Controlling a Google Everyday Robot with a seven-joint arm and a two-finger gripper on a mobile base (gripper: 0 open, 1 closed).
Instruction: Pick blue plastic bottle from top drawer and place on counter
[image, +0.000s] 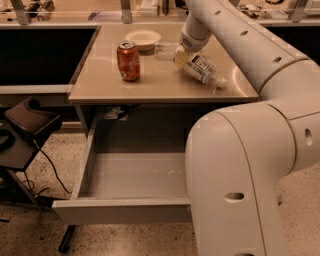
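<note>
Gripper (181, 56): low over the far right part of the counter (150, 86), right at the base end of the blue plastic bottle (201, 69). The wrist covers it, so I cannot tell whether it is spread or pinching.
Contact: the gripper's tip meets the bottle's base end, but I cannot tell whether it has any real hold there.
Blue plastic bottle: lies on its side on the counter, just to the near right of the gripper. It slants away from the gripper, with its white cap pointing toward the counter's right front corner. Its white label with the dark square mark faces up.
Arm (235, 40): a thick white column rises at the near right. It bends at a big shoulder joint and runs back leftward as a long white link over the counter's right edge. The wrist turns down to the gripper.
Top drawer (120, 211): pulled out, well below the gripper and nearer to me. Its right part is hidden behind the arm's column.
Red can (128, 61): upright on the counter, left of the gripper and clearly apart from it.
White bowl (143, 39): farther back and left of the gripper, just behind the can.
Clear bottle (165, 49): lies just left of the gripper, between it and the bowl.
Black seat (30, 120): far left of the gripper and lower, beside the counter.
</note>
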